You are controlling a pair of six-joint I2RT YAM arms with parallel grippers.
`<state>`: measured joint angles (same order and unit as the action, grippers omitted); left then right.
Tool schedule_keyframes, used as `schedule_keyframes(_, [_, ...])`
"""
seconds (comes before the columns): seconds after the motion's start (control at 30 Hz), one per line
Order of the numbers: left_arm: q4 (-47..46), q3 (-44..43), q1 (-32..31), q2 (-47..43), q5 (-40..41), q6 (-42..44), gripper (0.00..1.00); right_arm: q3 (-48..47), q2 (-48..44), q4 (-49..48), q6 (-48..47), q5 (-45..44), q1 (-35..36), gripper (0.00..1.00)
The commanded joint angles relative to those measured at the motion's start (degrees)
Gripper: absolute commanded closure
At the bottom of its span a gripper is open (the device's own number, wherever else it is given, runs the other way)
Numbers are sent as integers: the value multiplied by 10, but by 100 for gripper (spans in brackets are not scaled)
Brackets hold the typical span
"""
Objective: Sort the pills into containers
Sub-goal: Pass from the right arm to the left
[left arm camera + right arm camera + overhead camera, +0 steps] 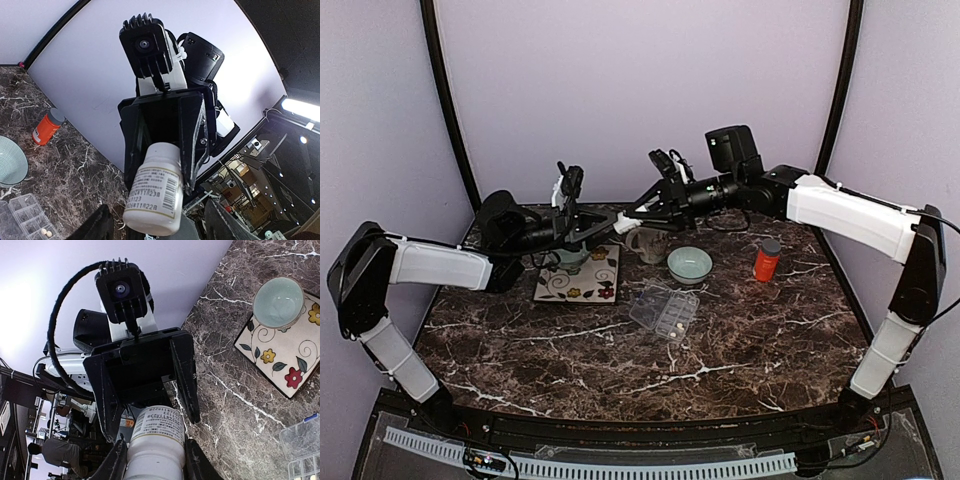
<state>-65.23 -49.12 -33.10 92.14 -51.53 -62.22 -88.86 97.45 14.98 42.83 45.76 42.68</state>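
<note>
White cylindrical bottle (155, 440) (smooth, paper-labelled) sits clamped in right hand (156, 462).

Near strip of table (750, 360) open to me; pill box (663, 311) mid-table; bowl (690, 264), orange bottle (766, 260), tile (582, 280) block back.

The only printed matter I can find is the paper label on the white bottle (152, 195) gripped by my right gripper (165, 160). It carries a barcode and, beside it, several lines of digits, one seemingly beginning 2021, the rest too blurred to read. In the right wrist view the same label shows partly readable digits.
</note>
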Motion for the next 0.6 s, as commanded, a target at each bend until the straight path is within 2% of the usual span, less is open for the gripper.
schedule_keyframes(0.0, [-30,8,4,-5,0,-2,37,3,6,-35,9,10,7,99])
schedule_keyframes(0.57, [-43,-7,1,13,-4,-11,45,-4,23,-52,21,10,10,100])
